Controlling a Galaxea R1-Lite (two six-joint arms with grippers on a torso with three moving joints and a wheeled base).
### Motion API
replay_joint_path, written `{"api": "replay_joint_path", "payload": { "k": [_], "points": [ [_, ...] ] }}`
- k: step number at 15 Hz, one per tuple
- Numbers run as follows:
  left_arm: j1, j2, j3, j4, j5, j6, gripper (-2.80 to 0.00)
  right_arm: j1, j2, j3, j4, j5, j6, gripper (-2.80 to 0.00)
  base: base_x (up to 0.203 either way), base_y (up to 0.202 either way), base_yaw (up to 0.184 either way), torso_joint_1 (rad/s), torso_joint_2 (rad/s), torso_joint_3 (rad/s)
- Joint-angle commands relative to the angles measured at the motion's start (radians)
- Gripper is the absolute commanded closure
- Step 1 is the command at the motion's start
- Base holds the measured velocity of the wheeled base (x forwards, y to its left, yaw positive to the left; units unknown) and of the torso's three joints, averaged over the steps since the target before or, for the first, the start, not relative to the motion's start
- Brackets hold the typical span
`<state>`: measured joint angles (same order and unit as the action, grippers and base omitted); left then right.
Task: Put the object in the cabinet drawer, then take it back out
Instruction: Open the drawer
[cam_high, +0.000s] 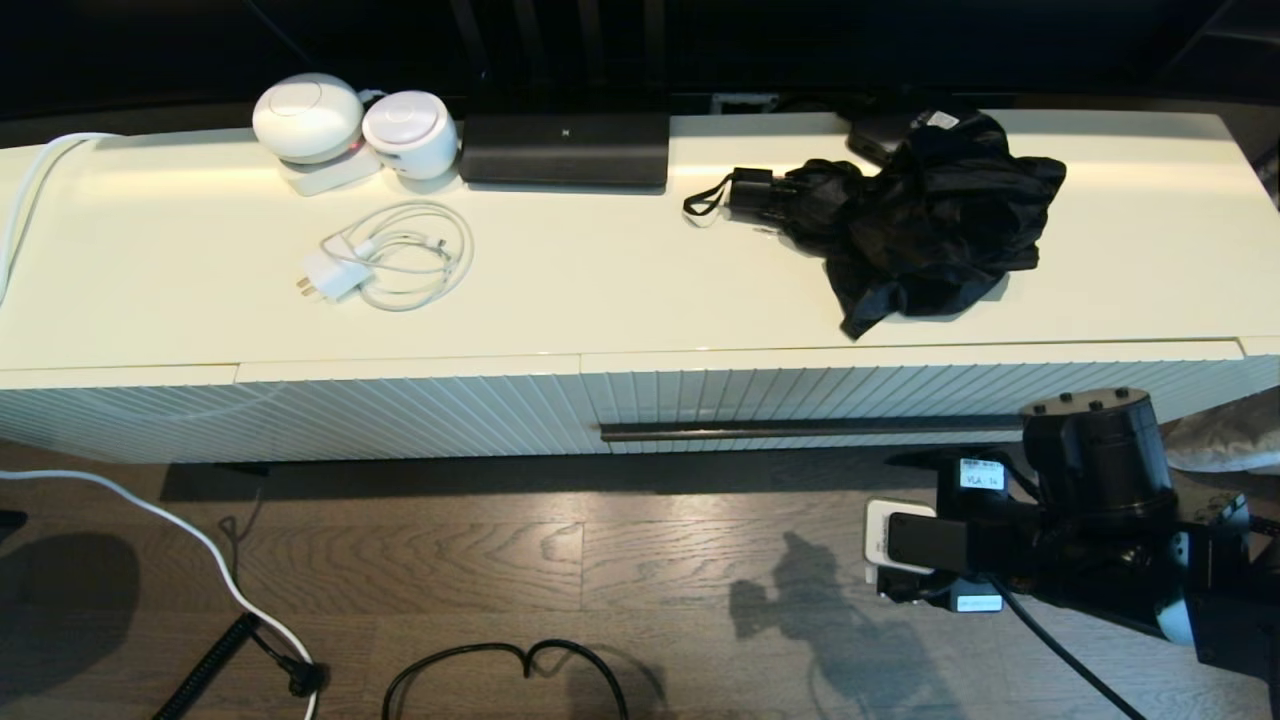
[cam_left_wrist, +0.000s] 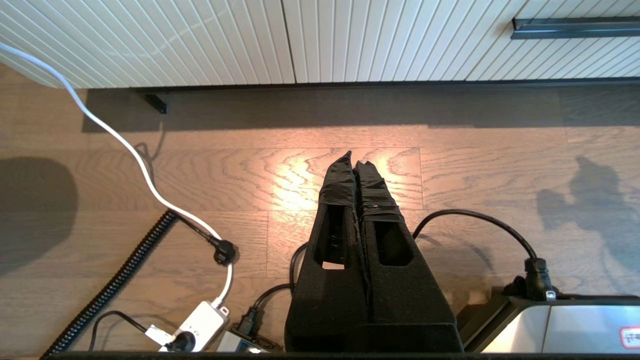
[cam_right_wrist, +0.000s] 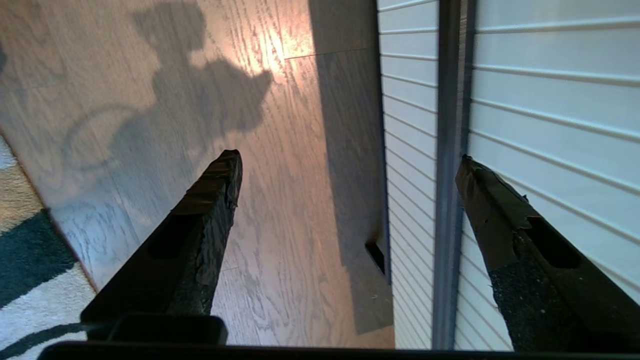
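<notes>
My right gripper (cam_right_wrist: 345, 165) hangs low by the drawer (cam_high: 800, 395) front, fingers spread wide, holding nothing, lined up near the bar handle (cam_high: 800, 431) since the drawer is closed and needs pulling first. Umbrella (cam_high: 900, 225) lies on the cabinet top (cam_high: 600, 290). Left gripper (cam_left_wrist: 354, 165) parked over the floor, fingers pressed together, empty

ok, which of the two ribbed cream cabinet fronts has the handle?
The right-hand ribbed cream drawer front: a long dark bar handle runs along it. The left ribbed cream panel is plain. The open right end effector is beside that bar.
</notes>
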<state>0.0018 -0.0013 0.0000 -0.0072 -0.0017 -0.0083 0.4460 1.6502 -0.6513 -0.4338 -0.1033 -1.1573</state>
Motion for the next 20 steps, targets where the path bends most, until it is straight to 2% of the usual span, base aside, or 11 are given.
{"api": "replay_joint_path", "payload": {
  "k": [1,3,9,20],
  "points": [
    [0.0,-0.002,0.0,0.0,0.0,0.0,0.0,-0.007,0.044,0.043,-0.068,0.006,-0.006,-2.8,0.0,0.0,0.0,0.0,0.0,0.0],
    [0.001,0.0,0.0,0.0,0.0,-0.001,0.0,-0.021,0.08,0.062,-0.126,0.023,-0.007,-2.8,0.0,0.0,0.0,0.0,0.0,0.0],
    [0.0,-0.002,0.0,0.0,0.0,-0.001,0.0,-0.027,0.17,0.035,-0.179,0.025,-0.004,-2.8,0.0,0.0,0.0,0.0,0.0,0.0],
    [0.0,-0.002,0.0,0.0,0.0,0.0,0.0,-0.064,0.19,-0.039,-0.178,0.06,-0.01,-2.8,0.0,0.0,0.0,0.0,0.0,0.0]
  ]
}}
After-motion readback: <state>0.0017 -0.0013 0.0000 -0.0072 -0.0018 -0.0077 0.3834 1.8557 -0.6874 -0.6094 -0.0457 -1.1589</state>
